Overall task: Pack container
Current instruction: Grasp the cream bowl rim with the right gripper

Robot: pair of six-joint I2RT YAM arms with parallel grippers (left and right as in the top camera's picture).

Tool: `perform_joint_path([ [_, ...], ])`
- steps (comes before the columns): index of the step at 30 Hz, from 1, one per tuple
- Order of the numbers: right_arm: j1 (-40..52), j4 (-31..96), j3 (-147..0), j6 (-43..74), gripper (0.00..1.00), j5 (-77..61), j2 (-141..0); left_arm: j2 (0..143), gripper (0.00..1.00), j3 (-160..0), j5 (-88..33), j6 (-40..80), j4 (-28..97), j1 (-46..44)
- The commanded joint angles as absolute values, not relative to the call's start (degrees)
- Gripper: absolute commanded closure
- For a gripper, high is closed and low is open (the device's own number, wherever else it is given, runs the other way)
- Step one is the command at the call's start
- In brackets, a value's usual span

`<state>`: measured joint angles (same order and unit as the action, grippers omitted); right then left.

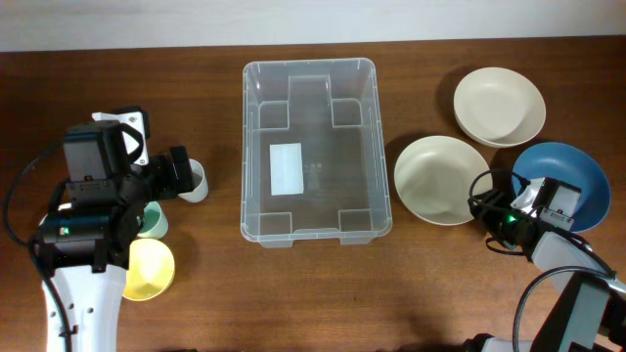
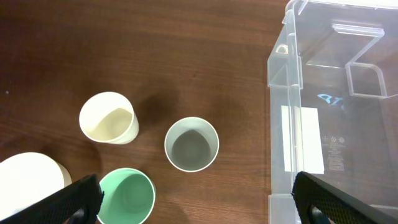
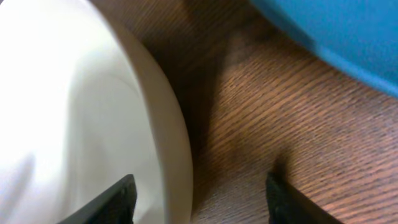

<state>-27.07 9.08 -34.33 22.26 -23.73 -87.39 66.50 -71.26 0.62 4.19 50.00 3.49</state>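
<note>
The clear container (image 1: 250, 147) stands in the middle of the table, nothing in it, a white label on its base; its left wall shows in the left wrist view (image 2: 283, 124). My left gripper (image 1: 174, 174) is open wide (image 2: 196, 190) above the cups, holding nothing. Below it are a grey-white cup (image 2: 191, 144), a cream cup (image 2: 109, 117) and a green cup (image 2: 126, 196). My right gripper (image 1: 481, 202) is open (image 3: 199, 190) and straddles the right rim of a cream bowl (image 1: 440, 179) (image 3: 68, 112). One finger is over the bowl's inside, one outside over the table.
A second cream bowl (image 1: 499, 106) sits at the back right. A blue bowl (image 1: 562, 174) lies right of the right gripper, its edge in the right wrist view (image 3: 336, 37). A yellow cup (image 1: 149, 269) stands at the front left, by the green cup (image 1: 152, 221).
</note>
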Motion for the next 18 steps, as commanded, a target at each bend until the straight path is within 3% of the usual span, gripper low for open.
perform_joint_path([
  [1,-27.00,11.31,-31.44,22.98,0.40,-23.59,-90.26,66.65,0.01,-72.31,-0.21,4.71,50.04,3.53],
  [9,-27.00,11.99,-31.44,22.98,0.57,-23.57,-90.26,66.65,0.00,-72.31,-0.21,4.71,50.04,3.53],
  [18,-27.00,12.40,-31.44,22.98,0.64,-23.57,-90.26,66.65,0.01,-72.31,-0.21,4.71,50.04,3.51],
])
